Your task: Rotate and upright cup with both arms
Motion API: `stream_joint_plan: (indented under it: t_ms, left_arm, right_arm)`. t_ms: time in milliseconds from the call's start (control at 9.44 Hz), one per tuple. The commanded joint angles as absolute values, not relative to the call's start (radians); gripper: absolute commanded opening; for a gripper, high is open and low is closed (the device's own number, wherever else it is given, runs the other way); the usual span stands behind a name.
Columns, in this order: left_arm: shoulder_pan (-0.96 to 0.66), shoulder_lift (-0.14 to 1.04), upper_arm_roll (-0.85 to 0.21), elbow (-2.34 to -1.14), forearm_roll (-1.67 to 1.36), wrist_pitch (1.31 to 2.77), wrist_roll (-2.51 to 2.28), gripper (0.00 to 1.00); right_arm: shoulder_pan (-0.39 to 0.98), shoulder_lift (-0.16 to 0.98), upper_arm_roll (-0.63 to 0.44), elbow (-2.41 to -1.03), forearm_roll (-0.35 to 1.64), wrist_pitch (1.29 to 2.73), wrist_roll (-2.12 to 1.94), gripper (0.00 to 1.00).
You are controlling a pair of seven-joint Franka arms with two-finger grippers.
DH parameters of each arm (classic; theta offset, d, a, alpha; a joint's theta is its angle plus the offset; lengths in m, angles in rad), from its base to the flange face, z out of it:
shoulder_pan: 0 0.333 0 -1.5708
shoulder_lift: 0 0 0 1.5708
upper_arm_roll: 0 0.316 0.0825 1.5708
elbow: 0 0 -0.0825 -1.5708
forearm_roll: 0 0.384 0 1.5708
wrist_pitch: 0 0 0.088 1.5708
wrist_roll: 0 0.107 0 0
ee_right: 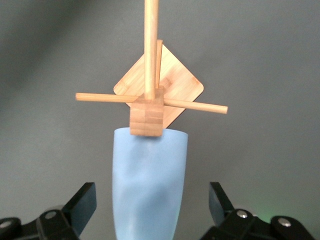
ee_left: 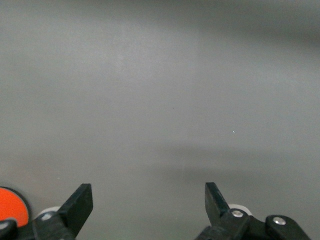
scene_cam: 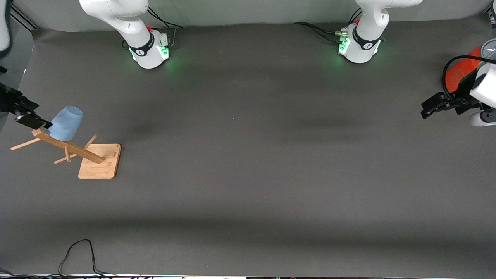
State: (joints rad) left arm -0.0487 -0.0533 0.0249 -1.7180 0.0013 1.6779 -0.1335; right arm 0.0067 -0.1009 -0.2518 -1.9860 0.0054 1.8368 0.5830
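Cup (ee_right: 149, 185), pale-blue plastic, hangs mouth-down on a peg of the wooden cup rack (scene_cam: 97, 161) at the right arm's end; I judge it light, smooth, slippery, best pinched mid-wall. Right gripper (ee_right: 150, 212) approaches it, fingers spread, not touching. Left gripper (ee_left: 149, 205) waits released over bare table beside an orange cylinder (scene_cam: 463, 71).

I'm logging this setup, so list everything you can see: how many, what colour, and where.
cup: one, pale blue, hung upside down on a peg of the wooden rack, at the right arm's end of the table.
wooden rack: one, light wood, square base with post and pegs, at the right arm's end of the table.
orange cylinder: one, orange, at the left arm's end of the table.
table: one, dark grey.
cable: one, black, on the table edge nearest the front camera.
right pincer: one, black, open, just short of the cup.
left pincer: one, black, open, over bare table beside the orange cylinder.
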Motion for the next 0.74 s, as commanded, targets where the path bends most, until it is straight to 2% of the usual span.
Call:
stream_joint_plan:
  t_ms: [0, 529, 635]
  left_arm:
    - [-0.049, -0.067, 0.028, -1.715, 0.003, 1.666, -0.140, 1.00]
    - [-0.052, -0.055, 0.021, -1.658, 0.072, 1.620, -0.129, 1.00]
    - [-0.049, -0.057, 0.026, -1.652, 0.065, 1.615, -0.127, 1.00]
  right_arm:
    - [0.021, -0.150, -0.258, -2.088, 0.032, 1.920, 0.609, 1.00]
    - [0.021, -0.134, -0.256, -2.143, 0.040, 2.005, 0.609, 1.00]
    - [0.020, -0.130, -0.258, -2.143, 0.052, 2.006, 0.609, 0.92]
